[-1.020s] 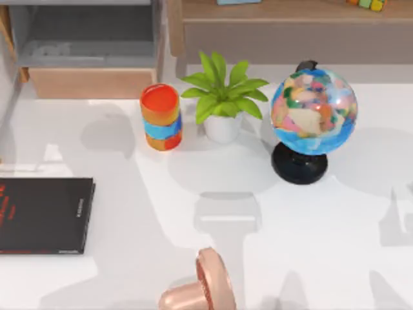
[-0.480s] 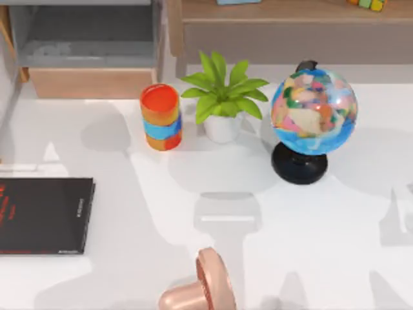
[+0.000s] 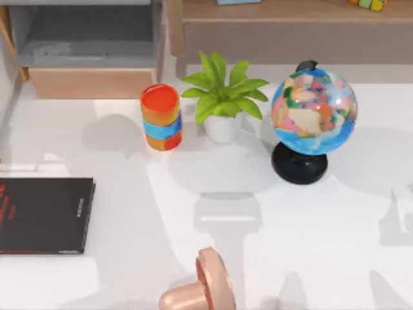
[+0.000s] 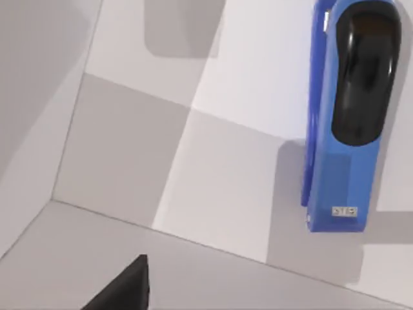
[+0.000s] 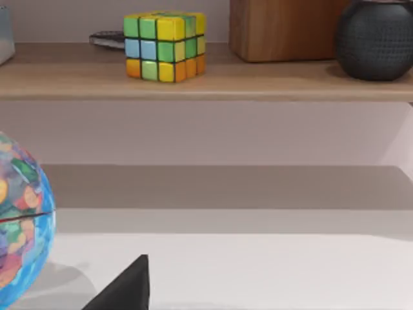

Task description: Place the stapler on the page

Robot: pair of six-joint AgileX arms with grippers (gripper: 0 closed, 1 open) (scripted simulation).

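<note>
The stapler point(image 4: 348, 110) is blue with a glossy black top and lies flat on the white table in the left wrist view. It is below and ahead of my left gripper point(image 4: 126, 287), of which a dark wedge shows at the picture's edge. The page point(image 3: 42, 215), a flat black sheet with small red print, lies at the table's left edge in the top view. A dark wedge of my right gripper point(image 5: 126, 287) hangs near the globe point(image 5: 19, 226), facing the back shelf.
Across the back of the table stand a striped orange-and-blue cup point(image 3: 161, 116), a potted plant point(image 3: 222, 97) and the globe point(image 3: 313, 116). A pink copper-coloured object point(image 3: 200, 290) sits at the front edge. The shelf behind holds a colour cube point(image 5: 164, 45).
Shadows on the left side of the table have shifted slightly. The page, cup, plant, globe and pink object have not moved.
</note>
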